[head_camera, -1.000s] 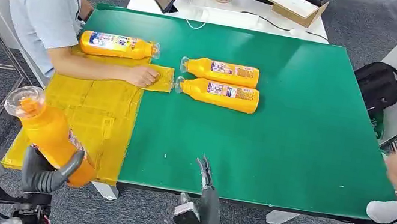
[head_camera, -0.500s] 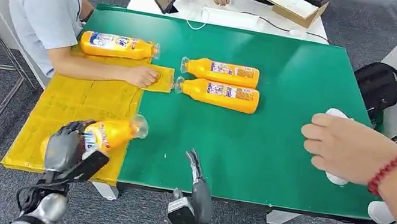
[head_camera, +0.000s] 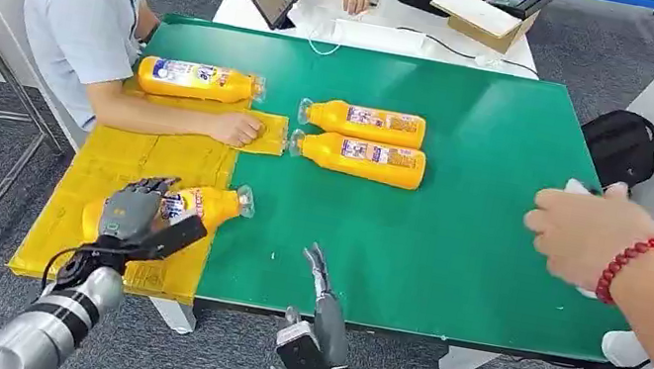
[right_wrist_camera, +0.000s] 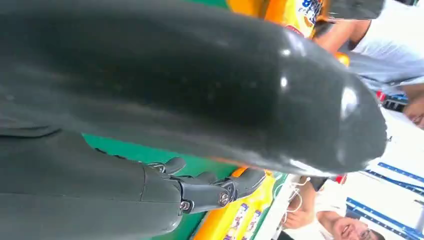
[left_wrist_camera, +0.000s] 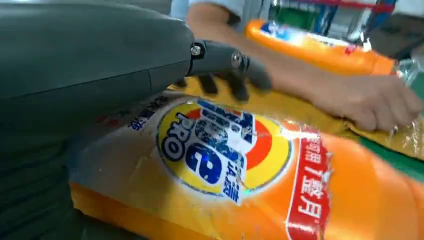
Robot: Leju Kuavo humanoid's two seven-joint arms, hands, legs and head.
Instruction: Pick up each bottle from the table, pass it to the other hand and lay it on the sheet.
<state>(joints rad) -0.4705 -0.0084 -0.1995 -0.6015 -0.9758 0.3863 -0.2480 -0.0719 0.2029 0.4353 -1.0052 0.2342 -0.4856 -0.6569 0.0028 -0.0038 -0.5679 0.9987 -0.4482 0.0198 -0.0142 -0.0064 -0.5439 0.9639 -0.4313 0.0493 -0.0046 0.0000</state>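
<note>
the green tabletop point(head_camera: 455, 236) fills the middle of the scene, with a yellow sheet point(head_camera: 130, 167) spread over its left side and hanging at the near left corner. a seated person in a light blue shirt point(head_camera: 82, 3) leans in from the far left, one hand point(head_camera: 237, 127) pressed on the sheet's far right flap. another person's arm with a red bead bracelet point(head_camera: 625, 267) reaches over the right edge of the tabletop. a black backpack point(head_camera: 623, 144) sits on the floor beyond the right edge. four orange bottles lie on their sides: the held bottle point(head_camera: 199, 206) rests on the near part of the sheet with its clear cap pointing right at the sheet's edge; the far bottle point(head_camera: 195, 80) lies at the sheet's far end; the paired bottles point(head_camera: 365, 141) lie side by side on bare green just right of the sheet. the left hand point(head_camera: 132, 217) is wrapped around the base end of the held bottle, fingers over its label and thumb alongside. the right hand point(head_camera: 319, 279) hovers at the near edge of the tabletop, fingers straight and holding nothing.
</note>
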